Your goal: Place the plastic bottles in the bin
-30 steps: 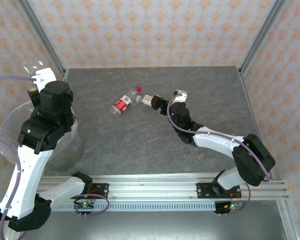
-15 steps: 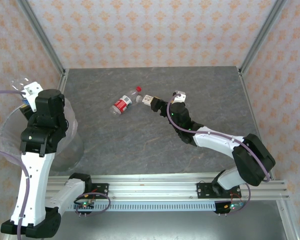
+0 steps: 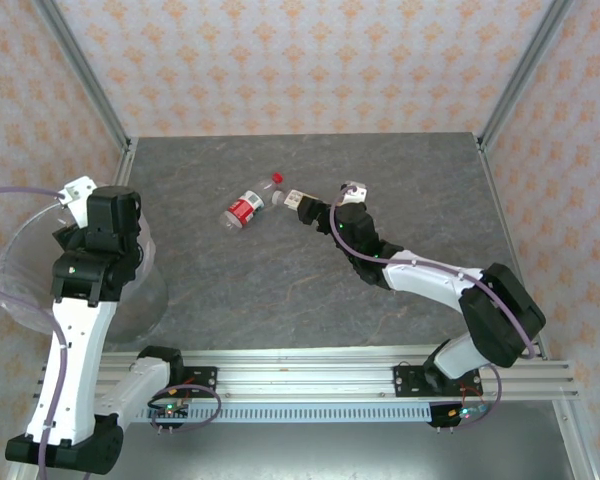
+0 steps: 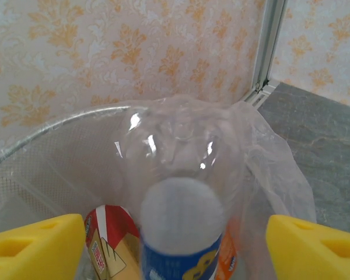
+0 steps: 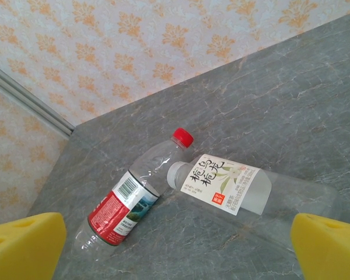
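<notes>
Hanging over the bin (image 4: 52,131) at the tabletop's left edge, the left end effector (image 4: 175,245) has its yellow fingers (image 4: 38,242) spread wide. A blue-labelled bottle (image 4: 181,233) sits between them, clear of both and inside the crinkly liner, beside a red-and-yellow-labelled bottle (image 4: 108,242) (orange label at its other side). Mid-tabletop (image 5: 280,116), the right end effector (image 5: 176,245) is likewise spread. Just beyond it lies a white-labelled bottle (image 5: 233,186), cap end against a red-capped bottle (image 5: 137,195).
</notes>
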Robot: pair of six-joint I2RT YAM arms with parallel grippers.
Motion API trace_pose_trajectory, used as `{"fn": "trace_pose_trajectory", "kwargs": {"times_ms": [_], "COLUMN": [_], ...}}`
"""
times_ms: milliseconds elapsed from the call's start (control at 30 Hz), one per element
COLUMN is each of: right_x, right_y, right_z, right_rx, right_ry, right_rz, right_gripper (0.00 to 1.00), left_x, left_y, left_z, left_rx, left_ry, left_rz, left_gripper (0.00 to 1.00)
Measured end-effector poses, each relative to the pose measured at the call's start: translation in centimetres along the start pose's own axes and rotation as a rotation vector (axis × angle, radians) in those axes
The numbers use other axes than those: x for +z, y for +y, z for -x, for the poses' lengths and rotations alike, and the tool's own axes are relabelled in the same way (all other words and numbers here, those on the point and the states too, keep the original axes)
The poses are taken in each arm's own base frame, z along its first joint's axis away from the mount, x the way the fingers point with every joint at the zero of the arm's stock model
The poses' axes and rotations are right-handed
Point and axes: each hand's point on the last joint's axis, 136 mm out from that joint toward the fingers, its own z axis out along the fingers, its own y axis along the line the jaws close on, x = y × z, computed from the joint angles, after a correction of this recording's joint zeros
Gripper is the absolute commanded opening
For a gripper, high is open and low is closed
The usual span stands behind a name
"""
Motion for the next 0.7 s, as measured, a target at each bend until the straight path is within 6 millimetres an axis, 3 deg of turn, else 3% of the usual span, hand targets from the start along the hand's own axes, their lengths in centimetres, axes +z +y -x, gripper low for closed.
{"fn": "trace_pose_trajectory", "kwargs": {"times_ms": [400,700], "right_x": [0.7,0.8], "right_y": [0.3,0.1], "right_z": [-1.1,-1.3], "right_rx": [-0.007,-0.001], "right_ry": [0.046,0.072], "right_rz": [0.017,0.014], "right_gripper": [0.99,0.99], "left_x": [-1.6,-2.2], "left_y": [-0.7,-4.8], "left_z": [1.2,1.4], "left_rx": [-0.071,-0.096], "left_ry": [0.004,0.048], "left_rz": [-0.110,-0.326], "left_gripper": [1.00,1.00]}}
